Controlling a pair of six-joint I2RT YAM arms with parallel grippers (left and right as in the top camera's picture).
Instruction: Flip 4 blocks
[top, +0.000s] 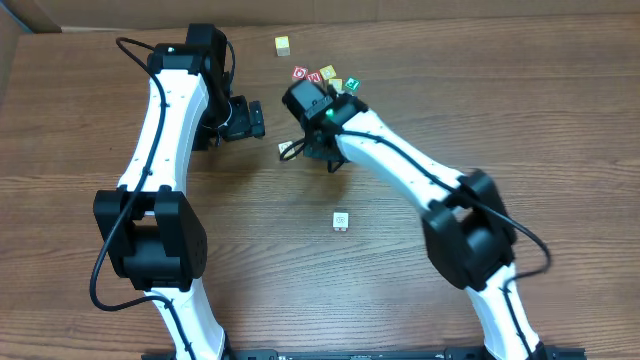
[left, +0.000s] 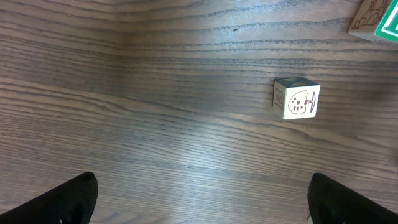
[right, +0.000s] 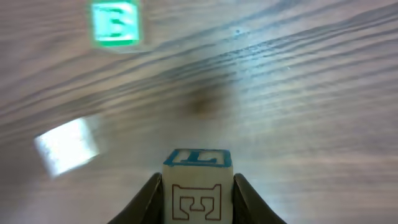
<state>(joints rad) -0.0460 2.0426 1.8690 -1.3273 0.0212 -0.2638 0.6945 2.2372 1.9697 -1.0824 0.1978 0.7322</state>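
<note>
Everything sits on the brown wood-grain counter (top: 560, 120). Your right arm (top: 400, 160) reaches to mid-counter, and its right hand (right: 198, 182) is clenched on a small cream wooden cube with a blue T face and a red E face (right: 197, 199). The fingers press two opposite sides and the T face points away from the wrist. My read: that's the block being flipped, so roll it about the finger-to-finger axis. Your left hand (left: 202, 190) is released, jaws wide, holding nothing. A cream wooden cube with a brown tree mark (left: 296, 99) lies ahead of it, right of centre, well apart. A pale cube with a faint mark (top: 341, 221) sits alone nearer the arm bases.
</note>
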